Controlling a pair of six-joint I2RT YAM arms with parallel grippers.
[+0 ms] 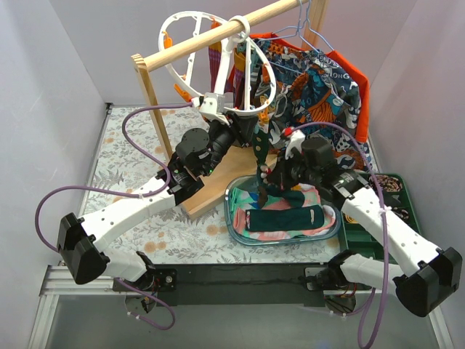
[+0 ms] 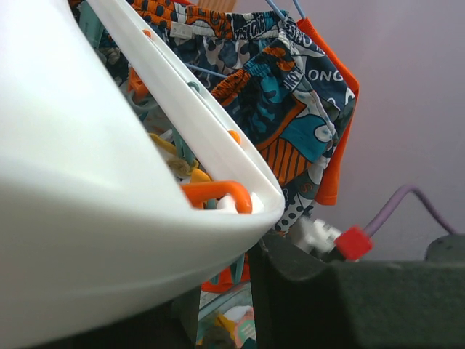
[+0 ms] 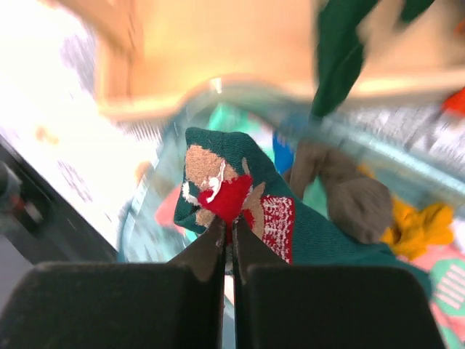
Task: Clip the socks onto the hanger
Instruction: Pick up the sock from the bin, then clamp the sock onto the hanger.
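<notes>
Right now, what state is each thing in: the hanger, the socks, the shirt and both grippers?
hanger, hooked over the wooden rail, lower rim gripped.
left gripper, jaws apparently shut on the hanger rim.
right gripper, jaws shut on the green sock.
green sock, pinched and held above the clear tray.
other socks, hanging from the hanger or lying in the tray.
shirt, hanging from the rail.

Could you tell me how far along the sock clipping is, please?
Done: one dark green sock seems to hang from the hanger already. In hand: the right pincer grips a patterned sock above the tray. Left: clipping it, then the teal sock.
</notes>
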